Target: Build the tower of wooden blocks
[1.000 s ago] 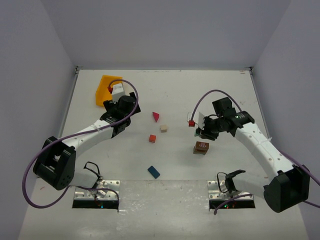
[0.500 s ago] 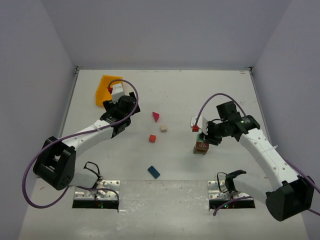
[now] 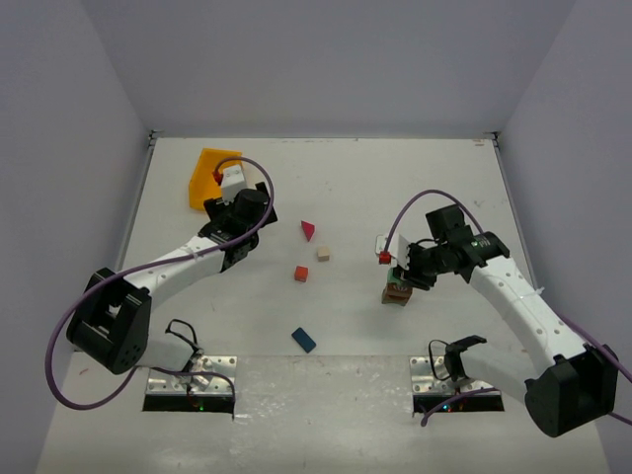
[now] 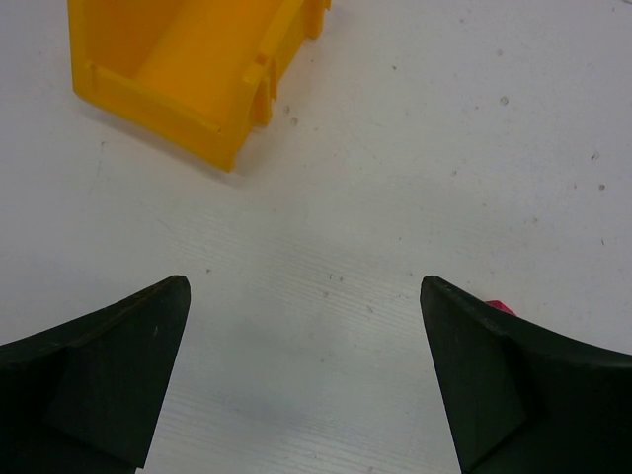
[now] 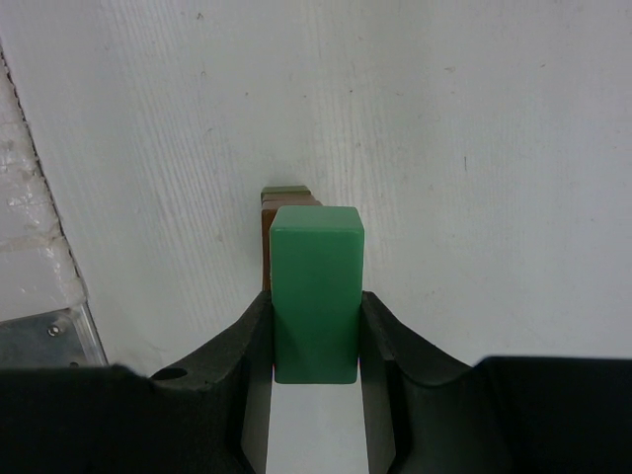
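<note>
R claw (image 5: 316,308) clamped on green block (image 5: 316,267), directly over brown base block (image 3: 397,293); contact can't tell. Best: square edges w/ base, lower straight, release gently. L claw (image 4: 304,326) wide, empty, nr yellow bin (image 4: 158,104).

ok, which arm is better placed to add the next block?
Right. The right fingers hold the green block over the brown base; the left fingers are open, empty, beside the yellow bin.
</note>
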